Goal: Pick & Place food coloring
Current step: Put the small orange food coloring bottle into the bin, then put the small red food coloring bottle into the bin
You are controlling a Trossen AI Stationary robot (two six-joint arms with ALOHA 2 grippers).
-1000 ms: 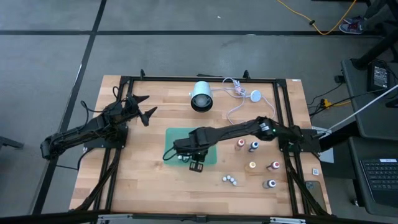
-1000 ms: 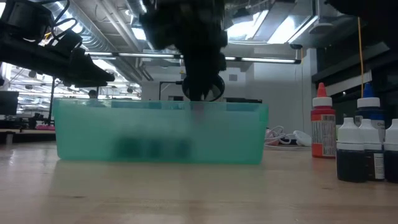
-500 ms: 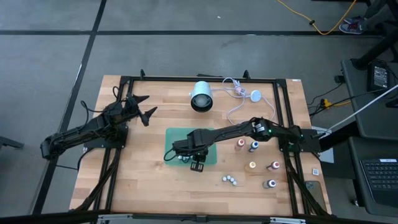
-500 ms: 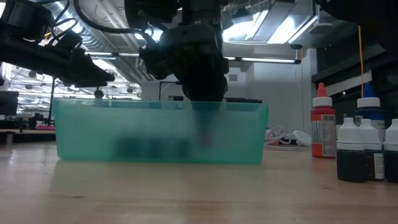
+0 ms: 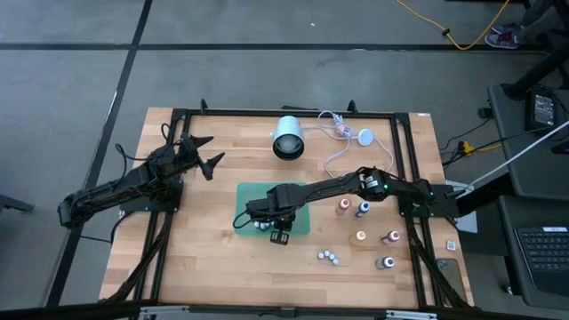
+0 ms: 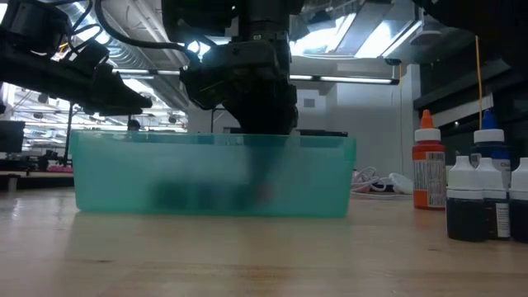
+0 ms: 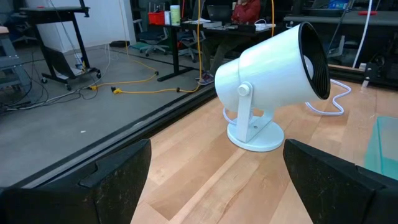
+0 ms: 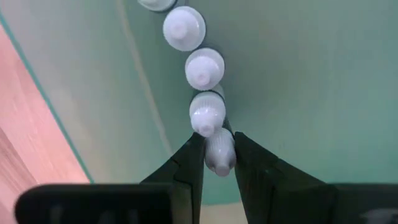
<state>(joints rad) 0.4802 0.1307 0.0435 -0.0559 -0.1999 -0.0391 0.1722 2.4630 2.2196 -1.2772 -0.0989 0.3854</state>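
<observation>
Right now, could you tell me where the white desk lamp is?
In the high view the white desk lamp stands near the table's far edge, beyond the green bin; the left claw faces it.

— What sits on the wooden table (image 5: 204, 258)?

— 1 white lamp (image 5: 287, 138) near the far edge, standing with its dark mouth facing the middle of the table. A white cable (image 5: 331, 158) loops beside it to a small round disc (image 5: 364, 136).

— Anything else?

— 1 green tray (image 5: 253, 194) near the centre, with see-through walls. A small white tag (image 5: 451, 245) lies by the right rail.

— And past the table?

— A yellow cable (image 5: 444, 27) on the grey floor, a keyboard (image 5: 542, 258) at the right, and a person (image 7: 247, 9) in red seated far back.
</observation>
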